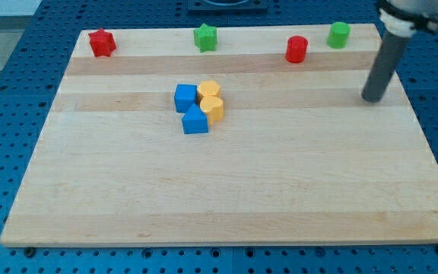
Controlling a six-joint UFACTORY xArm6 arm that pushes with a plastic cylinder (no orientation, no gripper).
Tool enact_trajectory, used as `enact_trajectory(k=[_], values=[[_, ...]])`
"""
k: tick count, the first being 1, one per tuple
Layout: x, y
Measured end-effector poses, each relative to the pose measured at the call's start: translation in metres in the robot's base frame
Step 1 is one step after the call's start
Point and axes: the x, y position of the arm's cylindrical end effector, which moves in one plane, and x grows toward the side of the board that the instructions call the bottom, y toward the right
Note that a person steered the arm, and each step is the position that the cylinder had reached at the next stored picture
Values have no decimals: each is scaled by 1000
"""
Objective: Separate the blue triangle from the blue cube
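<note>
The blue cube (185, 97) sits left of centre on the wooden board (226, 183). The blue triangle (195, 121) lies just below it, touching it. Two yellow blocks are pressed against their right side: one (208, 90) beside the cube, the other (214, 109) beside the triangle. My tip (371, 99) is far off at the view's right, well apart from this cluster, with the dark rod rising up and to the right.
Along the view's top edge stand a red star (101, 43) at the left, a green star (205, 36), a red cylinder (296, 49) and a green cylinder (338, 35). The board lies on a blue perforated table.
</note>
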Motion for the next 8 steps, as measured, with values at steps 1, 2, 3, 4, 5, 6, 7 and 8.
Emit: enact_trajectory(k=[1,2,3,4,5,6,7,8], values=[[36,-10],[52,-51],[44,-107],[29,-165],[18,-221],[17,-279],[17,-329],[17,-337]])
